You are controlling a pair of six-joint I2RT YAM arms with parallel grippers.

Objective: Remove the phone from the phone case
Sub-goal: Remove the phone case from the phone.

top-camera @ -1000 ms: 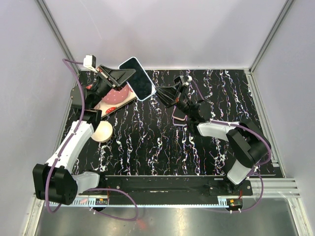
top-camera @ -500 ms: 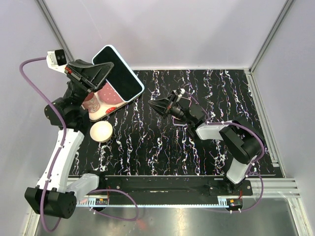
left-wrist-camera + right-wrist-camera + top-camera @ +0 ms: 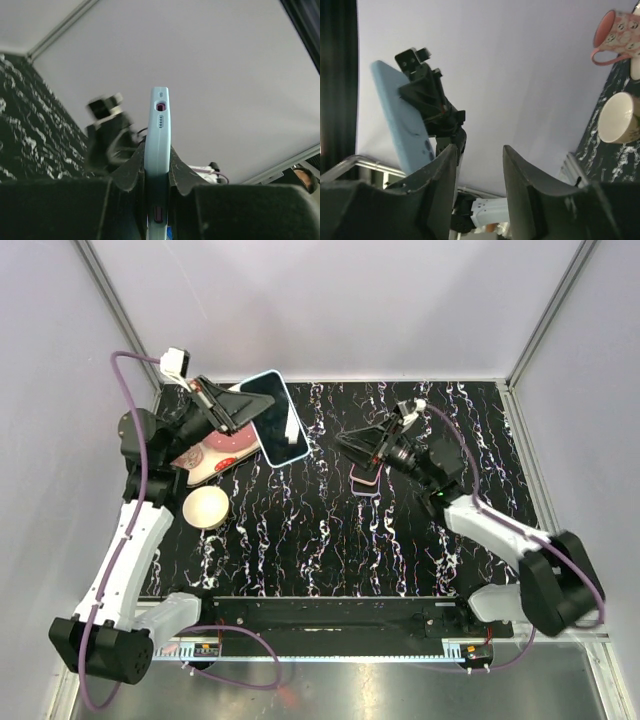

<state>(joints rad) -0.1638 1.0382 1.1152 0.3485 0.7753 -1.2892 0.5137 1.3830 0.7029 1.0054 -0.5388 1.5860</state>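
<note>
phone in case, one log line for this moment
left tool: shut on phone, held aloft | right tool: open, empty, apart from phone | case: light blue, on phone

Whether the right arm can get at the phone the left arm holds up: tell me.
Probably yes. On the right arm the jaws stand open, pointed at the phone, with only open air between. The left arm holds it raised in its jaws.

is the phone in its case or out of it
In: the phone shows a dark screen rimmed by the light blue case, clamped in the left gripper.
</note>
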